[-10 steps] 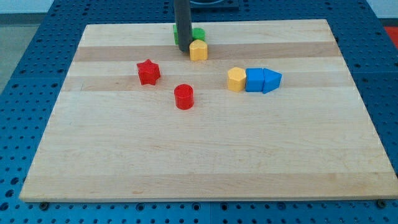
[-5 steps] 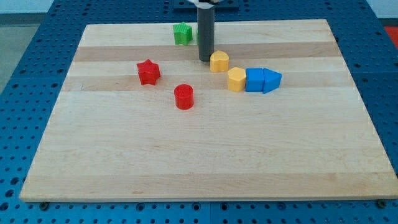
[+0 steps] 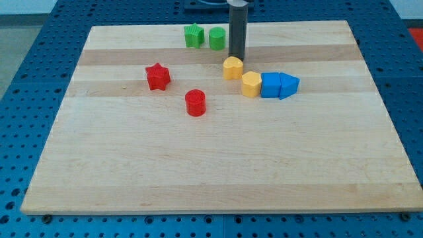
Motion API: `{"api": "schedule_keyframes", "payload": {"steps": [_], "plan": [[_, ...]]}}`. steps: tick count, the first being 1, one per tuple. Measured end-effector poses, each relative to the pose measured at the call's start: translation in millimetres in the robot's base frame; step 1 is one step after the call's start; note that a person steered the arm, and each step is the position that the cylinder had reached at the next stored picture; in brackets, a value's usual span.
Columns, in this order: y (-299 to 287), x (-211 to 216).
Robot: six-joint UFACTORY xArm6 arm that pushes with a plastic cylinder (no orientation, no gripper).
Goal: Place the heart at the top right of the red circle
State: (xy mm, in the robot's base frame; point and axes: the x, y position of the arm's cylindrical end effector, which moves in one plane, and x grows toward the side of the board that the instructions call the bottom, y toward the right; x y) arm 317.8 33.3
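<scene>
The small yellow heart-shaped block (image 3: 232, 67) lies flat on the light wooden bench (image 3: 218, 165), near the view's top and a bit right of the middle. The little red round block (image 3: 195, 103), shaped like a short can, stands upright. It sits below the heart and to its left, with bare wood between them. The two are not touching.

A straight, dark grey cylindrical rod, the only part of the xArm6 arm in view, enters from the view's top edge. Its surface is smooth and matte, with a faint lighter sheen running down one side. A paler, whitish collar caps the rod where the frame cuts it off. My tip (image 3: 236, 58) ends flat and blunt, without screws, cables or markings.
</scene>
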Motion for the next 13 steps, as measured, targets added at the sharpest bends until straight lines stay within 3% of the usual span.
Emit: {"api": "schedule_keyframes", "payload": {"steps": [7,13], "plan": [[0,31],[0,19]]}}
